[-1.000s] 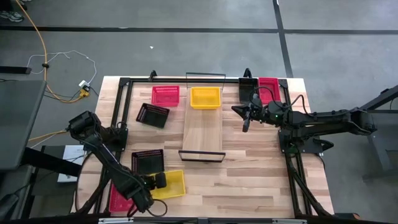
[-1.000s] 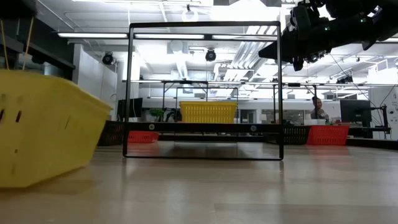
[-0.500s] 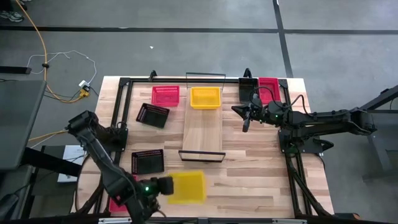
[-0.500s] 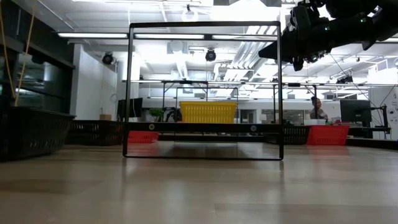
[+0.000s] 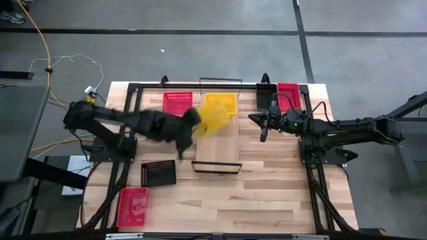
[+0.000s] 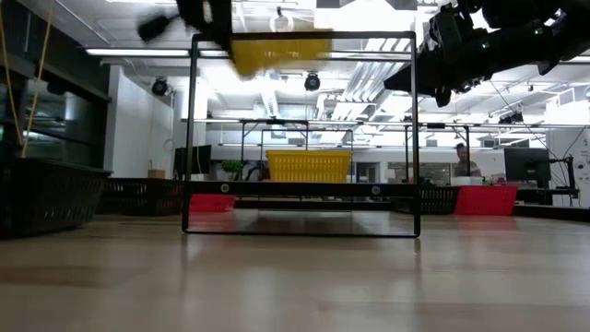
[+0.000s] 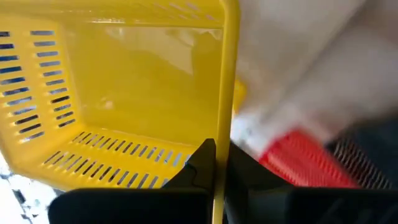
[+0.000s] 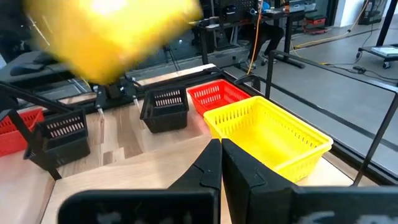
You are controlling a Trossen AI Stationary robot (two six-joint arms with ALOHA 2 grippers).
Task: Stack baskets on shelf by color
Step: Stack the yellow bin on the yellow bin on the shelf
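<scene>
Your left gripper [image 5: 191,122] is clamping the rim of a yellow basket [image 5: 212,122] and holding it in the air above the shelf [image 5: 218,141], near its far end. A second yellow basket [image 5: 221,103] is sitting on that far end. Your right gripper [image 5: 261,121] is hovering just right of the shelf with its fingers pressed together, holding nothing. On the tabletop [image 5: 267,193], a red basket [image 5: 177,101] is lying far left of the shelf, a black basket [image 5: 159,173] near left, and another red basket [image 5: 132,205] at the near-left corner.
</scene>
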